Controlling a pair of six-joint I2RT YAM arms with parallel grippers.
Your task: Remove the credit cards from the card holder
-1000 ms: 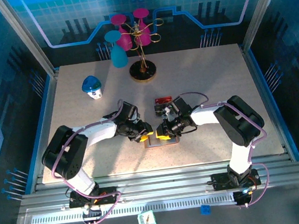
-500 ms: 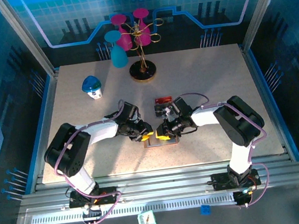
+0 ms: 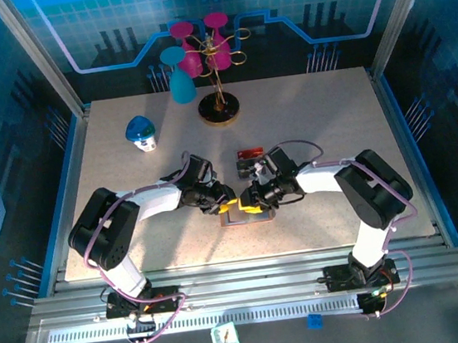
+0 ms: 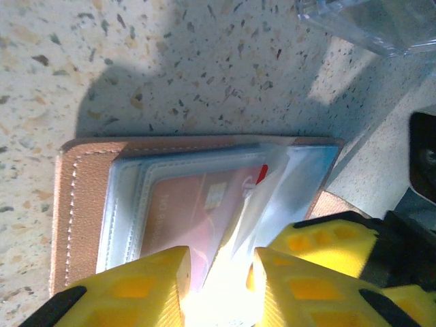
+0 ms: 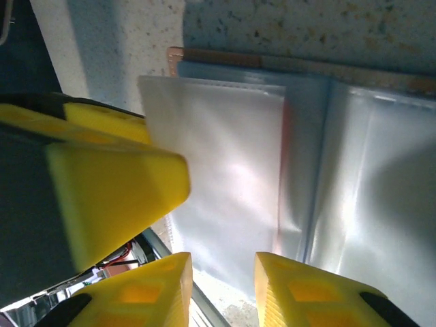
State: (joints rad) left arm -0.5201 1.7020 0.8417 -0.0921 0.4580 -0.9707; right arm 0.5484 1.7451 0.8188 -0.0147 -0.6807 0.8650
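Open card holder [image 4: 82, 204]; reddish card [image 4: 197, 204] inside its sleeve, not yet out; left tool [image 4: 218, 272], right tool [image 5: 221, 272] above it, part-open, empty

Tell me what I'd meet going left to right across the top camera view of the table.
Blue-capped toy → teal glass → left hand → right hand. The stand and the card holder overlap these, so I've left them out.

The card holder [image 4: 76, 204] is stitched, matt, leather-like material; its sleeves [image 4: 289, 180] are glossy clear plastic; the desk [image 4: 170, 61] looks speckled, stone-like and smooth.
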